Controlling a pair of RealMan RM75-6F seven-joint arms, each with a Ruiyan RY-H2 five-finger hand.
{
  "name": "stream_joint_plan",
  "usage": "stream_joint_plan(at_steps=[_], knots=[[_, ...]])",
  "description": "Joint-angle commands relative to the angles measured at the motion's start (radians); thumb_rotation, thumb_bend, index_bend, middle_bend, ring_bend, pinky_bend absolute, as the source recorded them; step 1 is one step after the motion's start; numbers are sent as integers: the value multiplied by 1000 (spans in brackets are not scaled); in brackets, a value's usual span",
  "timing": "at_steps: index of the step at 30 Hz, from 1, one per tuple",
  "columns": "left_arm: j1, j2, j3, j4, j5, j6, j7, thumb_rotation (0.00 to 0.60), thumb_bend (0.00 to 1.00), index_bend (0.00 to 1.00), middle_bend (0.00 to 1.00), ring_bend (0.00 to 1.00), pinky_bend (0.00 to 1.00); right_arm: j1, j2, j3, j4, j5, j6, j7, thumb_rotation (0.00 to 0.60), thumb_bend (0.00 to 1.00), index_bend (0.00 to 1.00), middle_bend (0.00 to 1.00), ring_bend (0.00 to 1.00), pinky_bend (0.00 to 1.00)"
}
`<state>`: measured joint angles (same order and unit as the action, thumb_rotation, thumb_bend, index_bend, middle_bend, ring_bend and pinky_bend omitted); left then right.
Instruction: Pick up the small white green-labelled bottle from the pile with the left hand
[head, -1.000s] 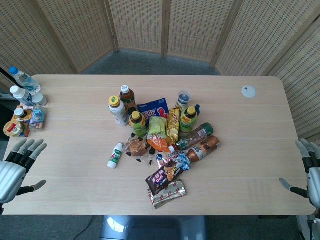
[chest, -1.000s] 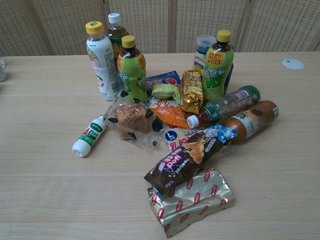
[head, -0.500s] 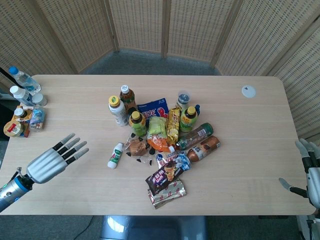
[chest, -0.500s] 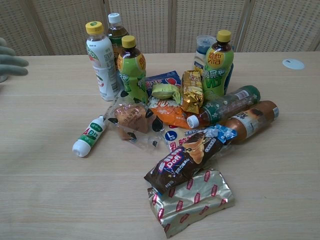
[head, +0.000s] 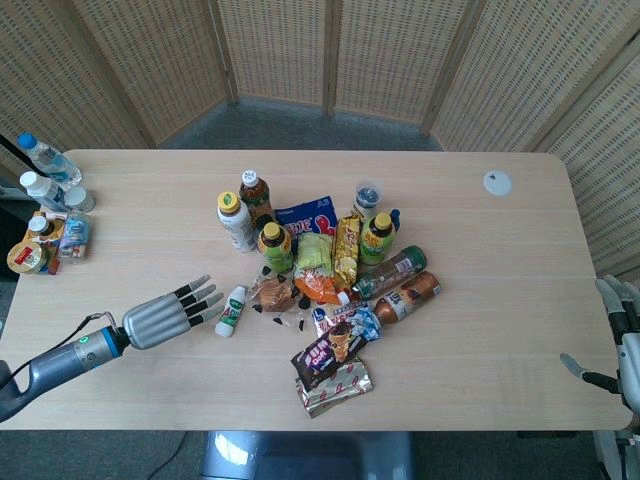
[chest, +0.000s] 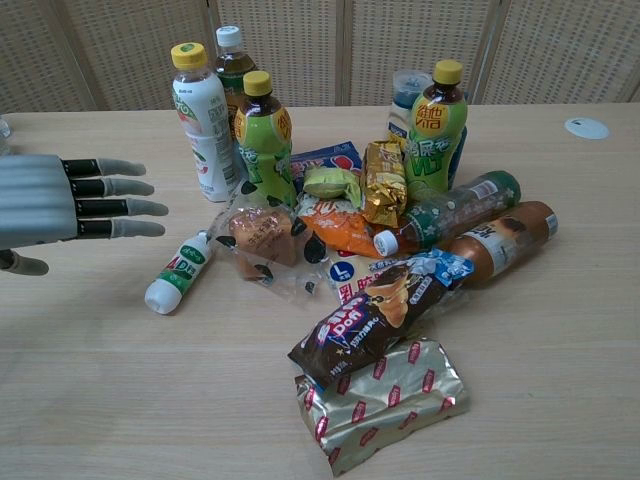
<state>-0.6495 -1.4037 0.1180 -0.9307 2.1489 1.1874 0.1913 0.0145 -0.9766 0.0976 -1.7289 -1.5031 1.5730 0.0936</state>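
One left robot hand hovers with fingers apart and empty, near the small white green-labelled bottle lying on the surface.

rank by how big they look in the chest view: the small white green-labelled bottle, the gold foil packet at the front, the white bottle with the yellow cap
1. gold foil packet, largest, though it lies nearest the camera, which flatters it
2. white bottle with the yellow cap, standing at the back
3. small white green-labelled bottle, clearly smallest, lying on its side

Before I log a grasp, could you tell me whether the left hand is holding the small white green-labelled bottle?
No, the left hand is open beside the small white green-labelled bottle.
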Motion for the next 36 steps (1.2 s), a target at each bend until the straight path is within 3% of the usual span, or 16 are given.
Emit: stream_joint_plan(at_steps=[1, 14, 27, 29, 31, 33, 36], knots=[[-30, -18, 17, -7, 3, -37, 30, 600, 0, 0, 0, 0, 78, -1, 2, 2, 0, 1, 3, 5, 587, 0, 0, 0, 0, 0], [-101, -91, 53, -8, -27, -152, 135, 600, 0, 0, 0, 0, 90, -7, 20, 8, -6, 7, 12, 37, 586, 0, 0, 0, 0, 0], [-127, -167, 50, -10, -108, -236, 215, 600, 0, 14, 0, 0, 138, -8, 31, 12, -5, 12, 10, 68, 586, 0, 0, 0, 0, 0], [-127, -175, 55, -5, -113, -236, 223, 600, 0, 83, 6, 27, 192, -8, 31, 12, -5, 12, 11, 69, 585, 0, 0, 0, 0, 0], [-124, -186, 60, 4, -116, -226, 228, 600, 0, 223, 90, 125, 269, -9, 32, 12, -5, 10, 12, 69, 585, 0, 0, 0, 0, 0], [-120, -197, 65, 18, -117, -208, 232, 600, 0, 396, 261, 280, 375, -10, 32, 13, -5, 9, 14, 69, 585, 0, 0, 0, 0, 0], [-117, -207, 76, 38, -112, -176, 227, 600, 0, 567, 443, 479, 537, -11, 32, 13, -7, 8, 17, 68, 586, 0, 0, 0, 0, 0]])
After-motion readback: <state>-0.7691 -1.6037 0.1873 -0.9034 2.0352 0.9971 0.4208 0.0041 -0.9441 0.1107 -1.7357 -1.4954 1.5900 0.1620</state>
